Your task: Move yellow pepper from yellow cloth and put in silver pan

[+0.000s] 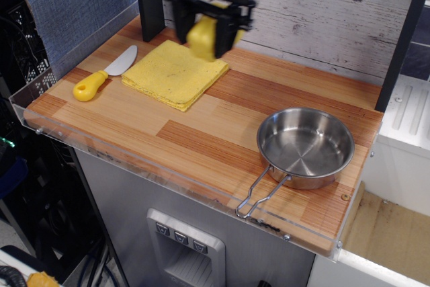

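Note:
My gripper [207,38] is shut on the yellow pepper [203,37] and holds it in the air above the right far corner of the yellow cloth [173,73]. The pepper shows as a pale-yellow lump between the black fingers, slightly blurred. The cloth lies flat and bare on the wooden counter at the back left. The silver pan [306,147] stands empty at the right front, well to the right of and nearer than the gripper, with its wire loop handle [261,193] pointing toward the front edge.
A yellow-handled toy knife [101,77] lies left of the cloth. A clear plastic rim [168,174] runs along the counter's front and left edges. A plank wall stands close behind, and a black post [149,1] at the back left.

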You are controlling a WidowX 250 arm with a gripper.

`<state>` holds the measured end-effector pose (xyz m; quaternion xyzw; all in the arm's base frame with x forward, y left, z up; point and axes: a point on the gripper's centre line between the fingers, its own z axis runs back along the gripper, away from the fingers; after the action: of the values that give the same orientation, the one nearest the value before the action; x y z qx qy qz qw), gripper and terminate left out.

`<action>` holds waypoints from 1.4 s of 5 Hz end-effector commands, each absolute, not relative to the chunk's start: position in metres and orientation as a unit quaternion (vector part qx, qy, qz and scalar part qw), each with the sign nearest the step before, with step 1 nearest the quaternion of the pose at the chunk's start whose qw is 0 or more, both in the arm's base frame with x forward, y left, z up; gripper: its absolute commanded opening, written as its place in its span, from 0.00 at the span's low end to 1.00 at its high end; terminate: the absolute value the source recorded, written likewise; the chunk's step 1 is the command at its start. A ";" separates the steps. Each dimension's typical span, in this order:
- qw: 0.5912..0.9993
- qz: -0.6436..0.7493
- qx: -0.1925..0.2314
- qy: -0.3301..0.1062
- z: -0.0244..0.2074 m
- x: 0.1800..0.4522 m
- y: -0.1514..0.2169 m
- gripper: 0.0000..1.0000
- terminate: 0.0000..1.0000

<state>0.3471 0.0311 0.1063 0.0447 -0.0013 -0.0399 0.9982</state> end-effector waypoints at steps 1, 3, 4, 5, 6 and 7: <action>0.991 -0.130 0.015 -0.037 0.122 0.339 -0.052 0.00 0.00; 0.985 -0.173 0.015 0.010 0.094 0.326 -0.097 0.00 0.00; 0.985 -0.170 0.012 0.027 0.080 0.320 -0.092 0.00 0.00; 0.984 -0.171 0.020 0.047 0.072 0.318 -0.084 0.00 0.00; 0.983 -0.173 0.024 0.057 0.070 0.315 -0.081 0.00 0.00; 0.981 -0.179 0.034 0.073 0.067 0.313 -0.084 0.00 0.00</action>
<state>0.3138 -0.0830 0.0487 0.0350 0.1015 -0.1767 0.9784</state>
